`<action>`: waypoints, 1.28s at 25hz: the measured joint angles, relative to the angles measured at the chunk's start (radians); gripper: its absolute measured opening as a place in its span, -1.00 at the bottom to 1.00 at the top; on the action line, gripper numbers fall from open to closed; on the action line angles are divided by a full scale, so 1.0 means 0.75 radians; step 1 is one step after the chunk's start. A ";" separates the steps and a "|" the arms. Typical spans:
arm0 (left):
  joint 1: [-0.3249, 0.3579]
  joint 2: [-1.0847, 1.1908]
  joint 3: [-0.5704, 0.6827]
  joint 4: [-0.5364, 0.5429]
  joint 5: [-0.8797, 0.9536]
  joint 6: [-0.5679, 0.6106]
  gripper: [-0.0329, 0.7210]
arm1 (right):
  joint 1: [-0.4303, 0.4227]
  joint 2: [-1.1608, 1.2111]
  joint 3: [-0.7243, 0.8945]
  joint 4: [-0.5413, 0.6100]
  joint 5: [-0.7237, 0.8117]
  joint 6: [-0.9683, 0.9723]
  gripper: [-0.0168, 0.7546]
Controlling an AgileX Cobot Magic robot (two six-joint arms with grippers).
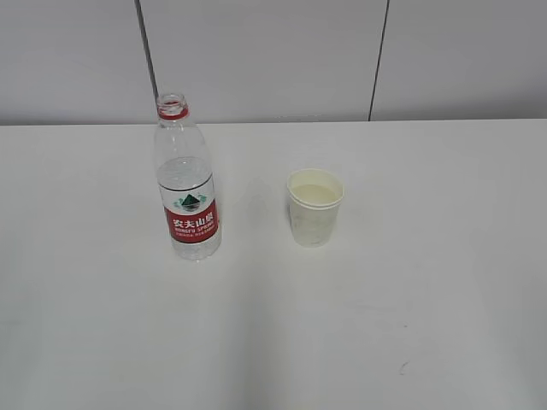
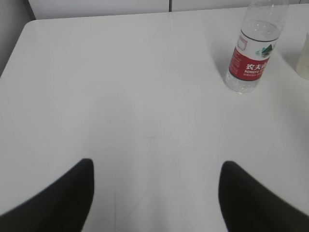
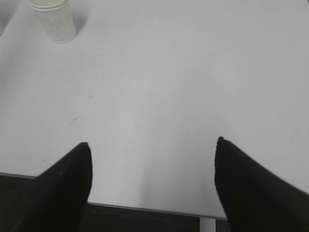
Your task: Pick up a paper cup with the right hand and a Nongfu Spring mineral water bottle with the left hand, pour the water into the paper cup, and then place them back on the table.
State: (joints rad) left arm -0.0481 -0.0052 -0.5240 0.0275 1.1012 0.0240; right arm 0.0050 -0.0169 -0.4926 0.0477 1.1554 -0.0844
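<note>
Spreading wide with nothing between its fingers, the left hand fills its wrist view's bottom edge; the Nongfu Spring mineral water bottle stands upper right. The right hand, equally apart, sees the paper cup upper left. Only the exterior view shows the bottle uncapped, water in the cup, both apart on the table.

white table carries upright bottle beside paper cup.

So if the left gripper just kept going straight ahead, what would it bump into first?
Probably just the bare table. The left gripper is open and angled down; the bottle stands off to its right.
</note>
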 joint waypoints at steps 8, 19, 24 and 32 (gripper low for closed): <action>0.000 0.000 0.000 0.000 0.000 0.000 0.39 | 0.000 0.000 0.000 0.000 0.000 0.000 0.57; 0.000 0.000 0.000 0.000 0.000 0.000 0.33 | 0.000 0.000 0.000 0.000 0.000 0.000 0.57; 0.000 0.000 0.000 0.000 0.000 0.000 0.31 | 0.000 0.000 0.000 0.000 0.000 0.000 0.57; 0.000 0.000 0.000 0.000 0.000 0.000 0.31 | 0.000 0.000 0.000 0.000 0.000 0.000 0.57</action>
